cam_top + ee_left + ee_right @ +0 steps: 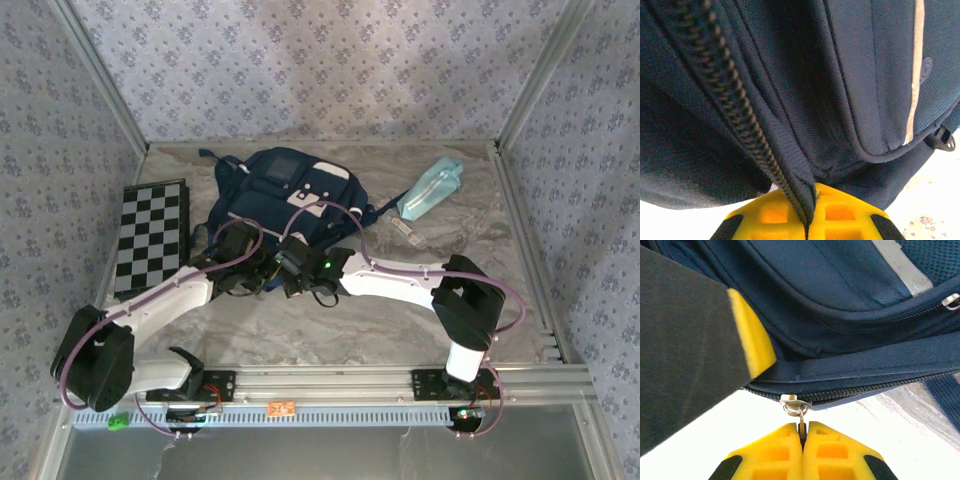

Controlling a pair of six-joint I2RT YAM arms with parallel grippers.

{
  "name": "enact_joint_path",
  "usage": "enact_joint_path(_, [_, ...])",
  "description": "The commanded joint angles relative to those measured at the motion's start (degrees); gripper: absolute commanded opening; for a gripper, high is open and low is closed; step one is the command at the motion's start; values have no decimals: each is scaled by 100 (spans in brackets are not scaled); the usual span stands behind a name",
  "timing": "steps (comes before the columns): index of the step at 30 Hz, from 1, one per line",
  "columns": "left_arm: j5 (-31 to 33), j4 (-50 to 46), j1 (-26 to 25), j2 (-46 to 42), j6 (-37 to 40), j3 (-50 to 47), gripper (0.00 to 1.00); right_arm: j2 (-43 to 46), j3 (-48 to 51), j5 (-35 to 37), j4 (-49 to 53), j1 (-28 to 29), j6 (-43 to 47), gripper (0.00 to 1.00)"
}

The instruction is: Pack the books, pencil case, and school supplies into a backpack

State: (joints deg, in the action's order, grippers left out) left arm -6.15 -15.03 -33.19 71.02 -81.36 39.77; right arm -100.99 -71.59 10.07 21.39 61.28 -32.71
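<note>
The navy backpack lies flat at the back middle of the table. My left gripper is at its near edge, shut on the fabric edge beside the zipper teeth, as the left wrist view shows. Right next to it, my right gripper is shut on the metal zipper pull of the same zipper. The mint-teal pencil case lies to the right of the backpack. The small pale school supplies item lies just in front of the case. The books are at the left of the table.
The books, with a black-and-white checkered top, lie at the left, close to the left arm. Patterned walls and aluminium posts close in the table on three sides. Bare marble tabletop stretches between the backpack and the arm bases.
</note>
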Motion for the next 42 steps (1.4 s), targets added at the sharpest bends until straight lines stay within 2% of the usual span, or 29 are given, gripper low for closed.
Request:
enact_joint_path(1, [553, -420, 60, -319, 304, 221, 0, 252, 200, 405, 581, -44, -138, 0])
enact_joint_path(10, [487, -667, 369, -811, 797, 60, 0, 591, 654, 621, 993, -315, -131, 0])
enact_joint_path(16, [353, -754, 662, -1049, 900, -133, 0, 662, 796, 560, 981, -743, 31, 0])
enact_joint_path(29, [448, -1117, 937, -1313, 1234, -118, 0, 431, 773, 570, 643, -1809, 339, 0])
enact_joint_path(35, [409, -1156, 964, -1302, 1367, -93, 0, 612, 791, 320, 587, -1596, 528, 0])
enact_joint_path(39, [253, -1130, 964, -1276, 1512, -88, 0, 825, 1016, -140, 365, -1500, 520, 0])
enact_joint_path(40, [210, -1112, 964, -1267, 1539, -96, 1, 864, 1054, -249, 326, -1492, 511, 0])
enact_joint_path(42, [117, -1123, 964, -1249, 1619, -80, 11, 937, 1086, -383, 304, -1442, 464, 2])
